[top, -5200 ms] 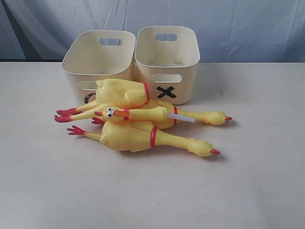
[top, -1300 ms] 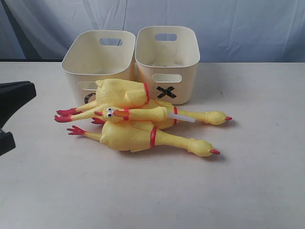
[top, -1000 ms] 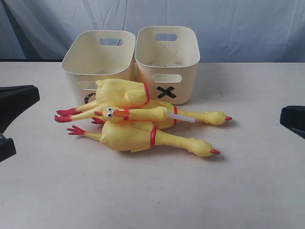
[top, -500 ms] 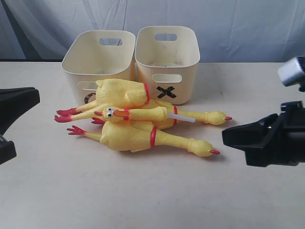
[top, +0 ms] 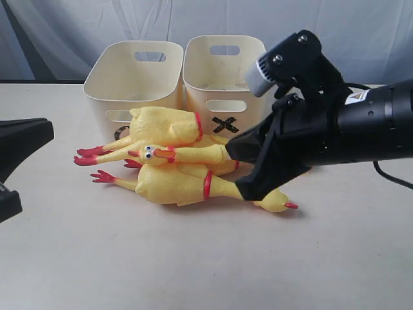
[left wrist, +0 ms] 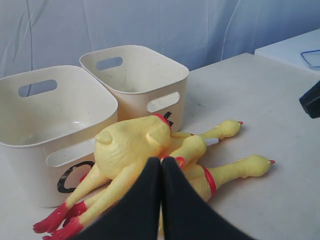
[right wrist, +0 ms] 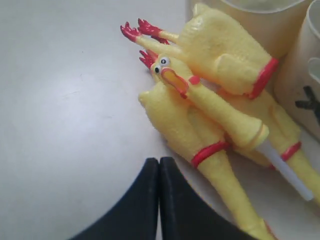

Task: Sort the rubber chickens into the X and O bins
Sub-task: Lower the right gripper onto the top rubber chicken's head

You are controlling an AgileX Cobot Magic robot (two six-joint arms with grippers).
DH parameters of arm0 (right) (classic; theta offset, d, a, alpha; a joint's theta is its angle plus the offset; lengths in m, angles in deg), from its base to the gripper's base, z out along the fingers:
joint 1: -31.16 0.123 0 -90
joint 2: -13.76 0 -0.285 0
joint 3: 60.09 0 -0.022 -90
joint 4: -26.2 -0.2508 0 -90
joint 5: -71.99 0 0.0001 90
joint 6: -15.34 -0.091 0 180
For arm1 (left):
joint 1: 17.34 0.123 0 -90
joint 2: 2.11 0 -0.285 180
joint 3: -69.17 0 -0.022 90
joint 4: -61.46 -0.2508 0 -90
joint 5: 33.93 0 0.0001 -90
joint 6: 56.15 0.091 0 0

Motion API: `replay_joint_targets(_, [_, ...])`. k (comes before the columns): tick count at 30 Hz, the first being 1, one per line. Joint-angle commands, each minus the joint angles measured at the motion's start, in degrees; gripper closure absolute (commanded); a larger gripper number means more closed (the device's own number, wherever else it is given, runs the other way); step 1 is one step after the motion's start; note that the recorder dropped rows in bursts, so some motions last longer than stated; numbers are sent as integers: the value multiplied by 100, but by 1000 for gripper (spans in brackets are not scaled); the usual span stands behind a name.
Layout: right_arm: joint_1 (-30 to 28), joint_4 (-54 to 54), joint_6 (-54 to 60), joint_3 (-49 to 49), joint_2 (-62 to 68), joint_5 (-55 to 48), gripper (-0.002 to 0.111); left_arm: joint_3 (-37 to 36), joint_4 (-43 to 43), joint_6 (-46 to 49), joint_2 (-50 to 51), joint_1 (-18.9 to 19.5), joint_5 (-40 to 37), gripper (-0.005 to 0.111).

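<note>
- Pale tabletop [top: 193, 271], blue cloth backdrop [top: 348, 32].
- Yellow rubber chickens with red feet [top: 174, 184] lie heaped on the table, directly in front of two cream plastic tubs [top: 226, 77] marked O and X.
- Right gripper [right wrist: 159, 167]: jaws clenched, empty, over the heap's necks.
- Left gripper [left wrist: 161, 165]: jaws clenched, empty, apart from the heap.

The rubber chickens [top: 174, 186] are yellow with red feet, red neck bands and red beak tips; the slimmer one on top has white eyes with black pupils. The X bin [top: 253, 108] is cream with a black cross and the O bin [top: 100, 97] is cream with a black ring, on an off-white worktop [top: 193, 265] before a pale blue curtain [top: 342, 32]. The left end effector [left wrist: 161, 160] and right end effector [right wrist: 159, 161] are plain black.
</note>
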Motion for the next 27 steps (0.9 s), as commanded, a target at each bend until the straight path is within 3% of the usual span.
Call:
replay_joint_targets(1, [83,309,179,-218,113,522,108,33,-5,-25,18,-3,-1,106])
replay_joint_targets(10, [83,344,1390,-268,625,872,108,33,20,-25,18,-3,-29,106])
replay_joint_targets(17, [1006,437,1910,-279,693,1855,108,33,-1,-25,18,-3,-39,106])
replay_joint_targets(27, [1403,437,1981,-279,1637,2224,108,33,-13,-30,18,-3,-39,106])
